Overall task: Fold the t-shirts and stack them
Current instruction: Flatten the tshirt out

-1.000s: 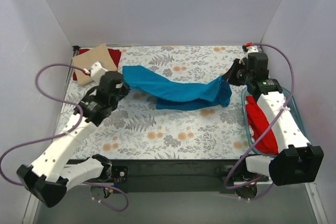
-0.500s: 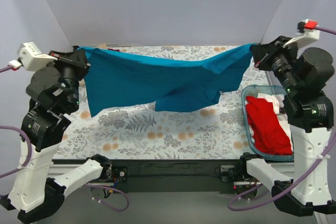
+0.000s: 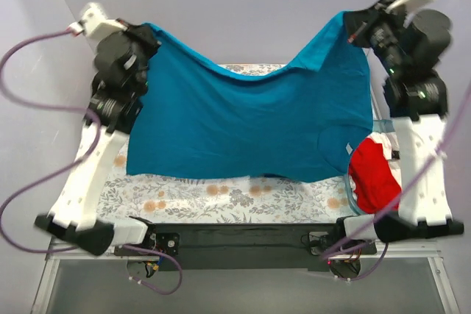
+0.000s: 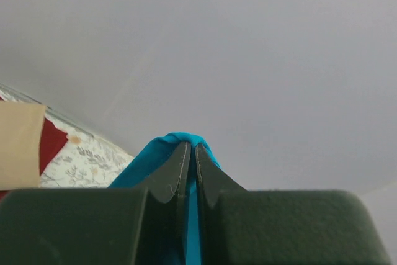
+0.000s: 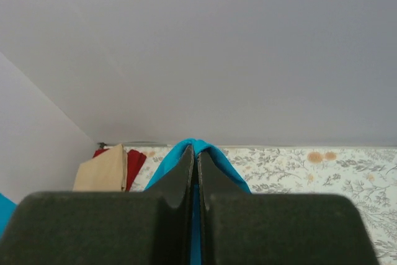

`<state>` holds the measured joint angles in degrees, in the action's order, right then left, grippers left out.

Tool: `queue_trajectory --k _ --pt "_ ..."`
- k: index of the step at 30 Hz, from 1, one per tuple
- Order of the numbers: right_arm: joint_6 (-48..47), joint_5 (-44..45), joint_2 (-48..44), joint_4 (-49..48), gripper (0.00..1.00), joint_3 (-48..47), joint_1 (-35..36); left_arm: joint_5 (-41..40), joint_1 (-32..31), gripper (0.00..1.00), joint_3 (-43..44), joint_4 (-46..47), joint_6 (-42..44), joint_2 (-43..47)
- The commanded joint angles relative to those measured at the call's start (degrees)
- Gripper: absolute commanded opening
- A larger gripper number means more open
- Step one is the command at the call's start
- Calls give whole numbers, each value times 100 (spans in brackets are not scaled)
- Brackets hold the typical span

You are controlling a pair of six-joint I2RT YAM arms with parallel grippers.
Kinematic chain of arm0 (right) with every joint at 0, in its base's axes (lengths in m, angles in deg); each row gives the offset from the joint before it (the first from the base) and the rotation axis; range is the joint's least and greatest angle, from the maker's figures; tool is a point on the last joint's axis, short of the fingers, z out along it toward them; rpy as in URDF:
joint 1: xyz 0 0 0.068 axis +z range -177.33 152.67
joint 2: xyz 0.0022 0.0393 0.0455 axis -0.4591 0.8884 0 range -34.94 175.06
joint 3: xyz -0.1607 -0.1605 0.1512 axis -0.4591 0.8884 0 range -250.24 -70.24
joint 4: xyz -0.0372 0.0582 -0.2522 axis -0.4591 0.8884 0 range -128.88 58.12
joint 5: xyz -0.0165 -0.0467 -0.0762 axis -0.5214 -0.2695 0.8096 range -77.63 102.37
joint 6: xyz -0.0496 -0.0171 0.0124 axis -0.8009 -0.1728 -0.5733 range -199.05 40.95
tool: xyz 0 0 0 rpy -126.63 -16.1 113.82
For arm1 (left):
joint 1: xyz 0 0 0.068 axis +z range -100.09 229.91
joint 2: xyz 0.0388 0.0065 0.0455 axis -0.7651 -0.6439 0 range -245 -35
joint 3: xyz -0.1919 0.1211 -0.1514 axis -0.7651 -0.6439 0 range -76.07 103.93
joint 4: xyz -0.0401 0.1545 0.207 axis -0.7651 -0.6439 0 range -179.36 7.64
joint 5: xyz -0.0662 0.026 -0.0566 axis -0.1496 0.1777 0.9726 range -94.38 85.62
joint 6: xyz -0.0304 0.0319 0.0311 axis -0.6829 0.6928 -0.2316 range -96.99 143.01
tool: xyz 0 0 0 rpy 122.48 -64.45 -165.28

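Note:
A teal-blue t-shirt hangs spread wide high above the table, held by its two upper corners. My left gripper is shut on its left corner. My right gripper is shut on its right corner. The shirt's lower hem hangs near the table's front edge and hides most of the cloth below. A folded tan-beige t-shirt lies on a red t-shirt at the far left corner. Another red t-shirt sits in the tub at right.
The clear blue-tinted tub stands at the table's right side, beside the right arm's base. The floral table cloth shows below the hanging shirt. Grey walls enclose the table on three sides.
Both arms have risen high and pulled apart, lifting the teal-blue t-shirt from a bunched strip on the table into a spread, hanging sheet.

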<state>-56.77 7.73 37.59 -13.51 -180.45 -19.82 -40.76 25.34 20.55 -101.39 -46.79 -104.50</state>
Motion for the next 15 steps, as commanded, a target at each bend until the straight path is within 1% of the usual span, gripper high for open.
queue_trajectory --k 1,2,3,4,5,6,7,8,9,10,11,12,13,14,15 --pt "-92 -299 1093 -725 1 -148 -21 1890 838 0 163 223 -462 -1082" --pt "-101 -318 1270 -839 1 -228 -21 2194 1163 0 234 328 -517 -1336" --pt "-127 -318 1472 -1049 1 -324 -21 2501 1288 0 313 625 -534 -1748" --pt "-145 -431 1935 -1138 1 -456 -21 2818 1393 0 479 724 -604 -2021" --pt "-154 -484 2201 -1174 1 -979 -21 3021 1603 0 898 777 -683 -2285" --pt "-163 -537 2491 -1183 1 -1298 -21 3197 1710 0 1233 882 -736 -2836" --pt "-119 -685 3007 -1174 1 -1710 -21 3329 1789 0 1585 874 -798 -3103" --pt "-93 -739 3239 -1165 1 -2393 -30 3626 1938 0 2345 866 -842 -3349" --pt "-49 -766 3554 -1252 1 -2739 -21 3795 2000 0 2718 866 -851 -3813" --pt "4 -766 3636 -1384 1 -2951 -21 3840 2053 0 3061 848 -868 -4000" --pt "22 -740 3654 -1533 1 -3058 -21 3962 2167 0 3735 831 -903 -4193" --pt "13 -687 3619 -1717 1 -3006 -30 4059 2255 0 3976 883 -982 -4317" --pt "4 -617 3393 -2215 1 -2875 -30 4130 2334 0 4205 927 -1035 -4492" --pt "-31 -573 3234 -2464 1 -2631 -21 4200 2448 0 4294 997 -1097 -4494" --pt "-40 -520 3049 -2806 1 -2123 -21 4340 2693 0 4226 1224 -1262 -4468"
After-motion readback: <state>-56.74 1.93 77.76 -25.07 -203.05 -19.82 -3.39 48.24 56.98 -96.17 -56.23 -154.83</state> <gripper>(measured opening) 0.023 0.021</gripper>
